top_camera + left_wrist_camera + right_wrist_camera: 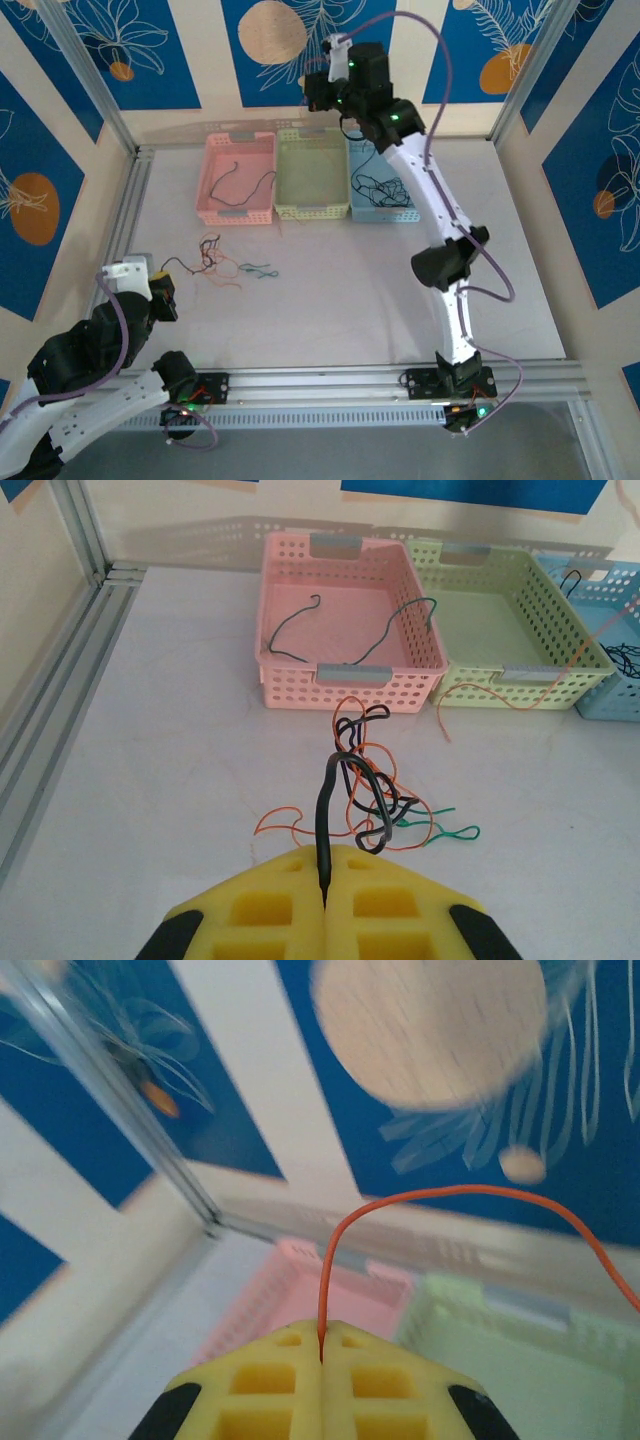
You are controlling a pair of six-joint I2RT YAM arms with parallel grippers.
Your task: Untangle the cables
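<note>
No lettering, brand, number or sign can be read anywhere. The blue wall panels point(160, 50) carry only white leaf outlines and orange-tan discs. The grey tabs point(352, 673) on the basket rims look plain, with no print visible.

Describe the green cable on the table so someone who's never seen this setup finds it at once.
Find the pink basket, leftmost of three at the far side of the table. On the table in front of it lies a tangle of black and orange cables, and the green cable trails out from its right side. It is the only teal-green strand outside the baskets.
</note>
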